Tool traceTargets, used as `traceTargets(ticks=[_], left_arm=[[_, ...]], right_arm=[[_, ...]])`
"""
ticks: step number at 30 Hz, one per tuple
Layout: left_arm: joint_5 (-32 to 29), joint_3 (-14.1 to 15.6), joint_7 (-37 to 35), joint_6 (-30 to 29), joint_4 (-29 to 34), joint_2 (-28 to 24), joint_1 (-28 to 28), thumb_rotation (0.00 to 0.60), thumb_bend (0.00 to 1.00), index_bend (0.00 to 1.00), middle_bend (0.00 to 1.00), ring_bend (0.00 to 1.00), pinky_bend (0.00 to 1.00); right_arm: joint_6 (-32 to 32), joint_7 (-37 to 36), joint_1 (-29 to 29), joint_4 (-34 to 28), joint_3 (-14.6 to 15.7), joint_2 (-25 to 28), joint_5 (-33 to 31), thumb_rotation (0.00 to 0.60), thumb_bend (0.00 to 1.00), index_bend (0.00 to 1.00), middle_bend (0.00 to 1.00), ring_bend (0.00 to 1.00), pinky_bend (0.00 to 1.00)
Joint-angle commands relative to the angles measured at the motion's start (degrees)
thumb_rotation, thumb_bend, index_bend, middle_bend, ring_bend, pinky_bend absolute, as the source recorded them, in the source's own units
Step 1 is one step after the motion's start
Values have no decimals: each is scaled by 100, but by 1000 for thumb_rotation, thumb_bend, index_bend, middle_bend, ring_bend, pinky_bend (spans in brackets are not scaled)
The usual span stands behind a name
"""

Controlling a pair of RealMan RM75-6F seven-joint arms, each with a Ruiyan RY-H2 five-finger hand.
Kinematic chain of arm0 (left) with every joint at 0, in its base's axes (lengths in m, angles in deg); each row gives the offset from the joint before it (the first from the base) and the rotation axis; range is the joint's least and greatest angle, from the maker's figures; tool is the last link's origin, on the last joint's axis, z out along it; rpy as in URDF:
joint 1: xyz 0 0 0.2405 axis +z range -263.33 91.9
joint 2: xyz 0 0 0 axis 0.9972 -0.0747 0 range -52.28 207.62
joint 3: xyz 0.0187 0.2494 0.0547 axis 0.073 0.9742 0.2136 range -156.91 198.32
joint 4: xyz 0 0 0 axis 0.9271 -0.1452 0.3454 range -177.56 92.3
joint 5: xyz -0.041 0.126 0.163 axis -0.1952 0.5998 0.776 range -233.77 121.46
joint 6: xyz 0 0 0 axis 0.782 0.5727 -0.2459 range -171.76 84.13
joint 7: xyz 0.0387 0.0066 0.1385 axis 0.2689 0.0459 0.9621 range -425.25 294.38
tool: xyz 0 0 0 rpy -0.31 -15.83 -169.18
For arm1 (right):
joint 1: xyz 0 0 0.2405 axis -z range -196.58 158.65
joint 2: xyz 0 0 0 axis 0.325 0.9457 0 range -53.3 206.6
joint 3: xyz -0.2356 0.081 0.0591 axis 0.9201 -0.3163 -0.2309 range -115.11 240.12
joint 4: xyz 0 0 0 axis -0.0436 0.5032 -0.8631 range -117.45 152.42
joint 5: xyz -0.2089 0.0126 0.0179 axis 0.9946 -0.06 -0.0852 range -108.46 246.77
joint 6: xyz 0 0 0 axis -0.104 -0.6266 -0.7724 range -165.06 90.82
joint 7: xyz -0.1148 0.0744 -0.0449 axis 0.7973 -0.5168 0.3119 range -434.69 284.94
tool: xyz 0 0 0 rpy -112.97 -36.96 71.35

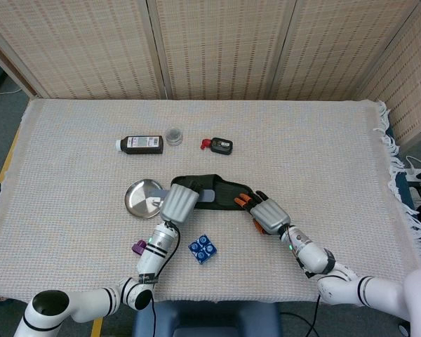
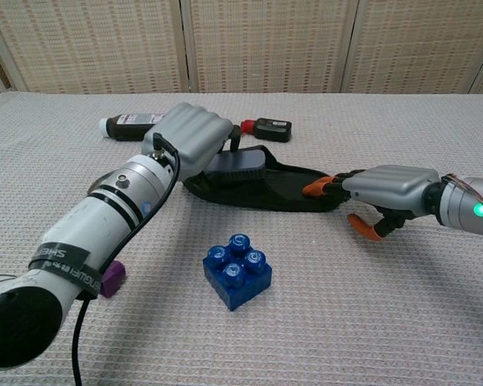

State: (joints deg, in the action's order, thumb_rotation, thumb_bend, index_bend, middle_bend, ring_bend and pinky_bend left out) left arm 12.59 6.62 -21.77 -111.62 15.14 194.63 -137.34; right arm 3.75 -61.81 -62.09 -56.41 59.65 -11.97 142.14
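The soft black fabric pouch point(image 2: 262, 186) lay mid-table, probably light and floppy. The left hand point(image 2: 191, 140) held its grey flat insert point(image 2: 235, 163); the right hand point(image 2: 378, 195) pressed down its right end, a sensible steadying hold.

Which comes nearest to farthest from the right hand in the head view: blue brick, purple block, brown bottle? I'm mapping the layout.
From the right hand:
1. Blue brick, front centre.
2. Purple block, front, beside the left arm.
3. Brown bottle, far back left.
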Motion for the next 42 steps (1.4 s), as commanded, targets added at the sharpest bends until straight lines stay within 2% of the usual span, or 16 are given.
traceTargets(ticks=[1,8,13,16,19,20,24,28,32,35,42], left_arm=[[12,-53,-15,47,-319,74,-35,600,386,512,555,893,1000],[-18,-170,-103,102,-655,108,-38,600,385,518,564,893,1000],[-102,-233,-66,144,-663,74,-1,600,383,519,567,893,1000],[-17,-189,-92,43,-393,-22,62,600,384,519,567,893,1000],[1,-97,-126,18,212,-236,219,600,385,519,566,893,1000],[21,-56,-105,-9,389,-313,269,600,385,519,565,894,1000],[44,52,-114,-186,1086,-648,527,600,390,518,564,893,1000],[162,204,-70,-260,1402,-1035,691,600,388,507,554,893,1000],[64,287,-198,-173,1349,-1216,849,600,388,506,553,893,1000],[12,343,-278,-13,1057,-1247,877,600,387,505,552,891,1000],[-115,390,-310,190,641,-1223,931,600,388,488,524,880,1000]], right_arm=[[9,3,-2,4,1,8,-5,600,687,0,0,0,0],[5,-39,-8,26,2,-4,-33,600,688,0,0,0,0],[43,-48,-3,0,3,10,-24,600,688,0,0,0,0],[97,-54,8,-54,-3,61,-4,600,687,0,0,0,0],[183,-151,38,-205,-29,175,37,600,682,0,0,0,0],[199,-188,44,-264,-35,228,55,600,661,0,0,0,0],[458,-262,113,-535,-51,509,247,600,377,0,0,0,0],[671,-455,190,-880,-114,845,354,600,302,0,0,0,0],[879,-755,261,-1400,-246,1307,428,600,302,0,0,0,0],[1041,-1052,334,-1828,-333,1613,507,600,302,0,0,0,0],[906,-1321,325,-2328,-346,2010,502,600,302,0,0,0,0]])
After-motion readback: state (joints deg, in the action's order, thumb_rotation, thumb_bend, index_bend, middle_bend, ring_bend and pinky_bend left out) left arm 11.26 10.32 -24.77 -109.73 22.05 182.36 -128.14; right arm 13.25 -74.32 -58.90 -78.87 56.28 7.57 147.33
